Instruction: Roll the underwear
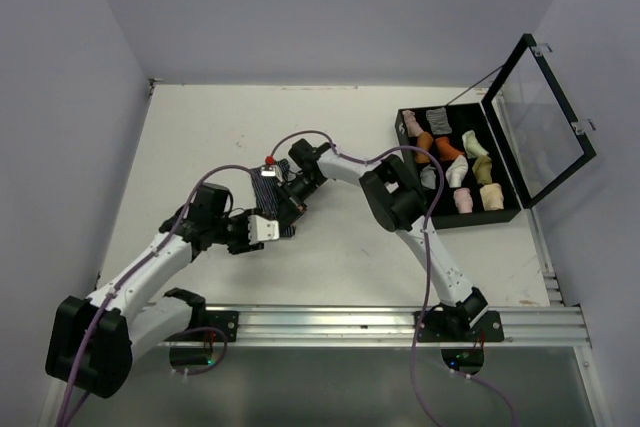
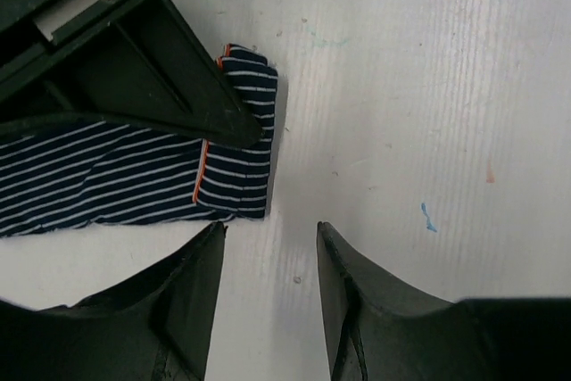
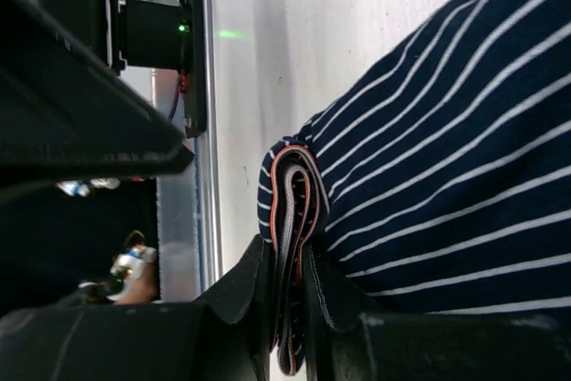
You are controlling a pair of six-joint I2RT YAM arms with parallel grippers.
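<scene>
The underwear [image 1: 270, 192] is navy with thin white stripes and orange trim, lying folded on the white table [image 1: 200, 137]. My right gripper [image 1: 293, 202] is shut on its folded near end; the right wrist view shows the doubled edge [image 3: 290, 220] pinched between the fingers [image 3: 239, 301]. In the left wrist view the underwear [image 2: 134, 176] lies at left, with the right gripper's dark finger [image 2: 178, 86] pressed on it. My left gripper [image 2: 269, 238] is open and empty, just in front of the folded end, over bare table.
An open black box [image 1: 462, 169] with a clear lid [image 1: 545, 117] stands at the right, its compartments holding several rolled garments. A metal rail [image 1: 400, 325] runs along the near edge. Grey walls enclose the table.
</scene>
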